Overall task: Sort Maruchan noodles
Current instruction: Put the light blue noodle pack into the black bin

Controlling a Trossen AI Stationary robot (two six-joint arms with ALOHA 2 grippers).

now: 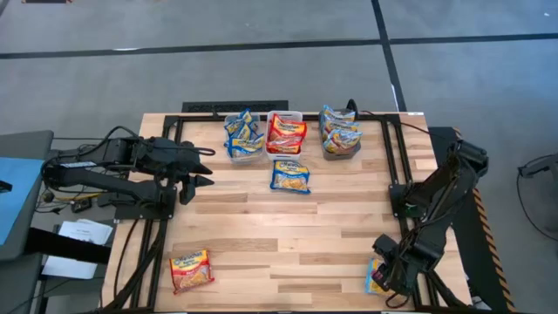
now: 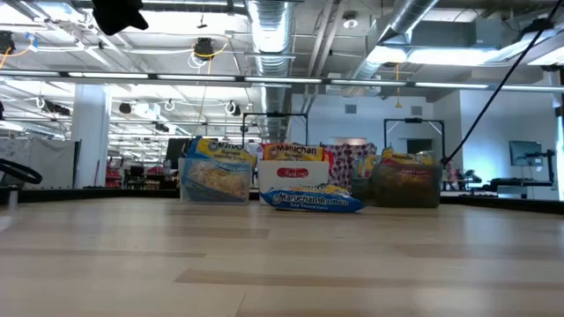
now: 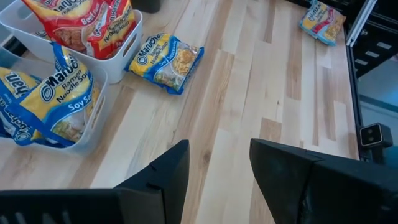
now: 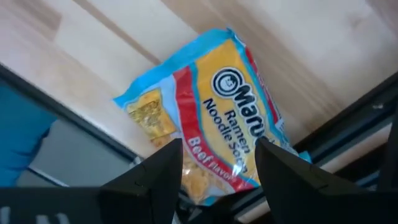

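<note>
My right gripper is open at the table's near right corner. It points down over a Beef ramen packet with blue and red trim. My left gripper is open and empty, above the table beside the clear bin of blue packets. A white bin holds red packets. A dark grey bin holds light-blue and yellow ones. A blue packet lies flat in front of the white bin. A red-trimmed packet lies near the front left. My right gripper has its open fingers over the Beef packet's end, coming from above. I cannot tell whether they touch it. The packet lies flat at the table's edge.
The three bins stand in a row at the table's far edge, also seen in the low view. A black frame rail runs along the table's right side next to the packet. Bare wood lies across the middle and front.
</note>
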